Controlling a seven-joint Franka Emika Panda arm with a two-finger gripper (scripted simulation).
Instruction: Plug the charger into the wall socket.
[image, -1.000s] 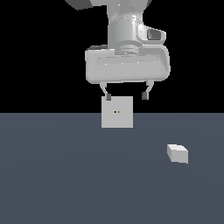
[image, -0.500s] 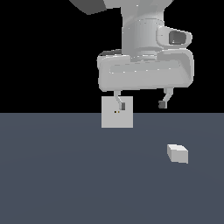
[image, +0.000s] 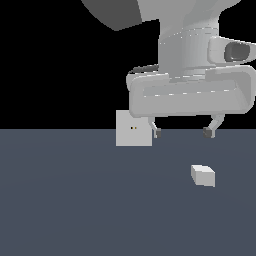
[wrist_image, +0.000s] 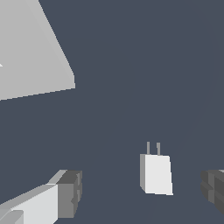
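Charger on floor, apart from wall socket.

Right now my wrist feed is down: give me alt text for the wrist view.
The open gripper hangs over the off-white charger, which lies on the dark floor between the two fingers, untouched, two thin prongs showing at one end. Part of the wall socket panel fills one corner.

A small off-white boxy charger lies on the dark slate-grey floor, two thin prongs sticking out of one end. It sits between the two dark grey ribbed fingertips of the spread gripper, touching neither. A large pale grey flat slab fills one corner, well apart from the charger.
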